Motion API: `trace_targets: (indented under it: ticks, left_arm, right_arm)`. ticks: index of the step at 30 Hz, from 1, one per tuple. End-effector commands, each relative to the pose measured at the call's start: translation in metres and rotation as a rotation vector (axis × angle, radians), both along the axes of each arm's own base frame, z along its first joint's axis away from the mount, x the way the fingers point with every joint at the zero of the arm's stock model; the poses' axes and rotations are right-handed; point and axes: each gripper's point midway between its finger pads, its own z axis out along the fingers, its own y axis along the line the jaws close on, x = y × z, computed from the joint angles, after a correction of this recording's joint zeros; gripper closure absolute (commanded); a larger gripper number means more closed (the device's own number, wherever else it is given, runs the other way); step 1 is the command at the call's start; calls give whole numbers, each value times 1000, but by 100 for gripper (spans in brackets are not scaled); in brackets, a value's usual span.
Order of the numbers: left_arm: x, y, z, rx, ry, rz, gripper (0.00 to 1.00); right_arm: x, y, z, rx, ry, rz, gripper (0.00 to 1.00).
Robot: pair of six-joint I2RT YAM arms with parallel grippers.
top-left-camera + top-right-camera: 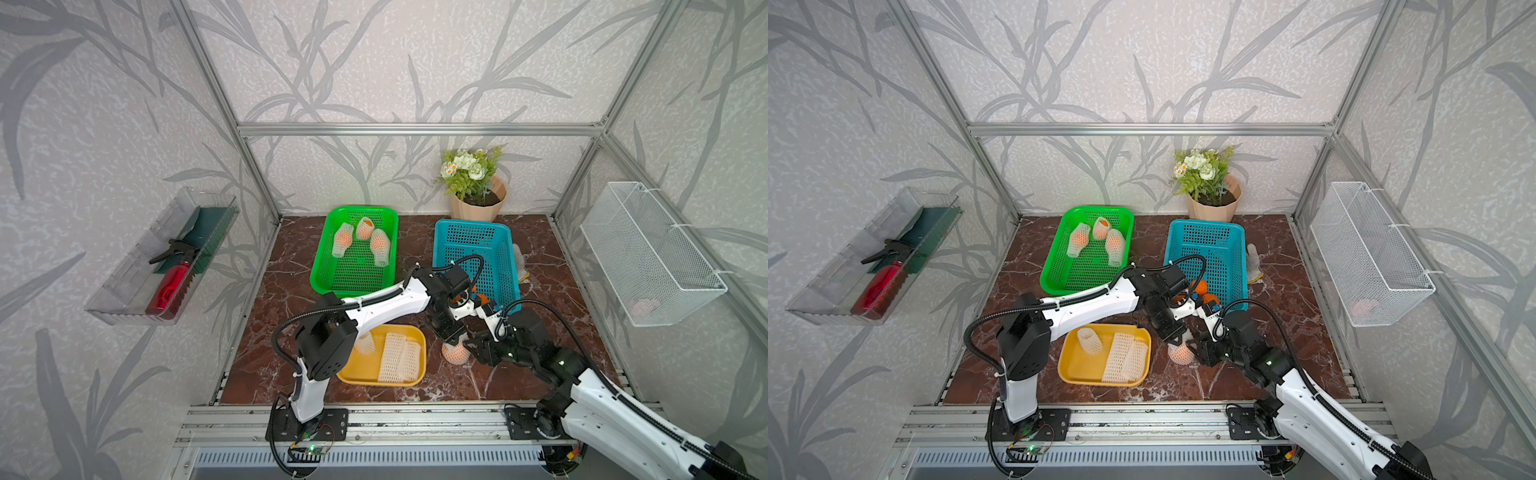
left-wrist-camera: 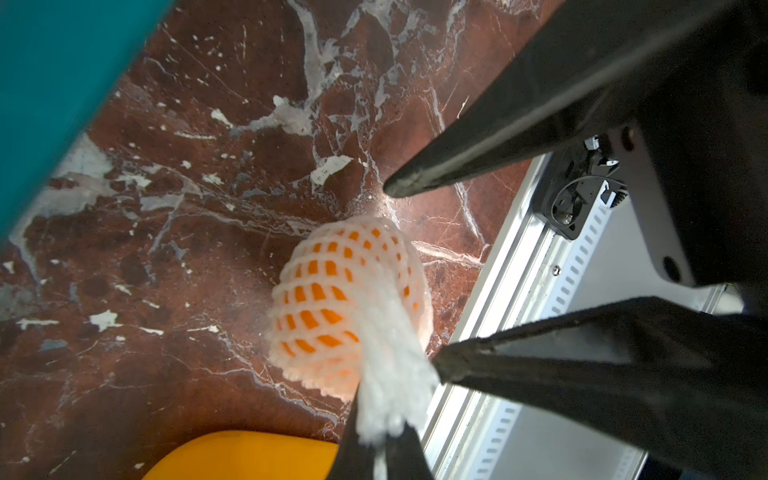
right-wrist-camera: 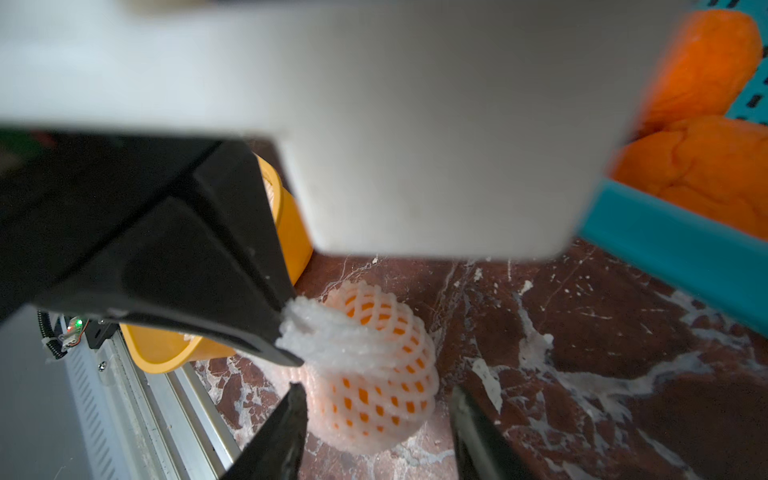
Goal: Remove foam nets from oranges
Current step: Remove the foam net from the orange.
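On marble tabletop (image 1: 552, 324) between yellow tray (image 1: 361, 370) and teal basket (image 1: 469, 241), pinches bunched top of foam net (image 2: 386, 353) with left gripper (image 2: 384, 440), clamped tight, for upward peel. Straddles orange (image 2: 309, 319) inside with right gripper (image 3: 375, 388), spread apart (no contact visible), likely to hold fruit down.

Bright, even light in both top views, edges bowed — wrist views blurred close up.
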Motion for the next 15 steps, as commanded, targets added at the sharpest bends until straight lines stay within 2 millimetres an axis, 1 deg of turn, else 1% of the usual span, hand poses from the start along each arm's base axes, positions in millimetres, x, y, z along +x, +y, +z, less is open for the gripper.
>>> trace_targets:
  ticks: [1, 8, 9, 13, 15]
  left_arm:
    - [-3, 5, 3, 6, 24, -37, 100]
    - [-4, 8, 1, 16, 39, -48, 100]
    - [-4, 9, -1, 21, 46, -52, 100]
    - [-7, 9, 2, 15, 59, -73, 100]
    - [-8, 9, 4, 12, 64, -82, 100]
  right_arm:
    - [-3, 1, -1, 6, -16, 20, 47]
    - [-8, -2, -2, 11, -14, 11, 47]
    - [-8, -1, -2, 11, -12, 17, 46]
    - [-9, 2, -4, -5, 1, 42, 33]
    - [-9, 5, -6, -15, 3, 57, 29]
